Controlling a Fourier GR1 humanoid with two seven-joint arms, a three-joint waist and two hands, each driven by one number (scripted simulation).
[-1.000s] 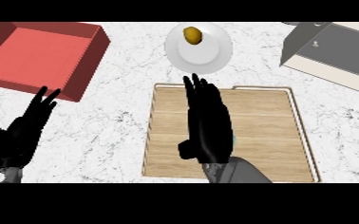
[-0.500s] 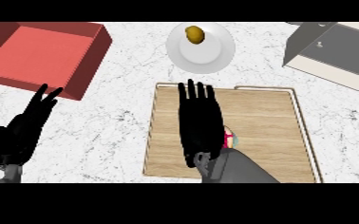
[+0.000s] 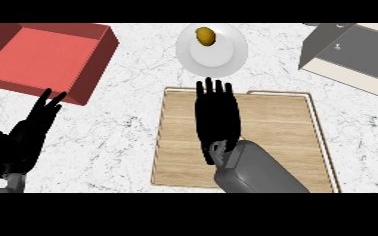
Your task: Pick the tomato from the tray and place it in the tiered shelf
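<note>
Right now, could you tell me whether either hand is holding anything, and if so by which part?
Nothing is visibly held. The right hand lies flat with straight fingers over the wooden tray, hiding whatever is beneath it; the left hand rests open at the left edge.

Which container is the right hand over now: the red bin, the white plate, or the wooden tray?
The wooden tray: the right hand lies flat over it, fingers straight, unlike the others.

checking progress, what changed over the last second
The right robot hand slid sideways over the light wooden tray, fingers straight, and now hides the red tomato that peeked out beside it. Left robot hand, red bin and white plate stayed.
</note>
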